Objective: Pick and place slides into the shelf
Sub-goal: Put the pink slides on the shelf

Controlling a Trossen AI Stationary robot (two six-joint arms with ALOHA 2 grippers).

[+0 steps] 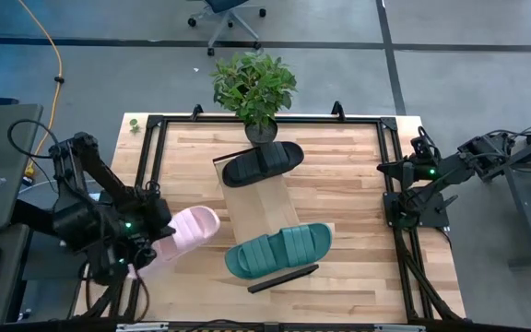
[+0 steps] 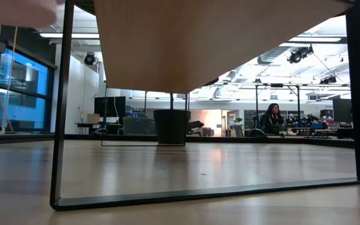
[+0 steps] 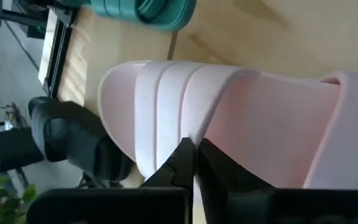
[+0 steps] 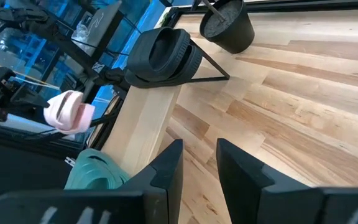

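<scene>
My left gripper [image 1: 159, 243] is shut on the pale pink slide [image 1: 190, 229] over the table's left side; the right wrist view shows that slide [image 4: 70, 112] up in the air. The shelf [image 1: 267, 207] is a light-wood plank running from far to near in the table's middle. The black slide [image 1: 264, 163] lies on the shelf's far end and the dark green slide [image 1: 279, 249] lies across its near end. My right gripper [image 4: 199, 168] waits open at the table's right edge with nothing between its fingers. My left gripper pinches the edge of the pink slide's ribbed strap [image 3: 182, 127] between its two shut fingers [image 3: 211, 163]. The fingers come from the table's left side, slanting down. The slide is lifted clear of the table and held roughly level, its strap and footbed facing up.
A potted plant [image 1: 254, 88] stands at the table's far edge, just behind the black slide. A black bar [image 1: 284, 278] lies by the green slide at the shelf's near end. A black frame [image 1: 390, 166] rims the table. The low view looks under the shelf plank [image 2: 217, 37].
</scene>
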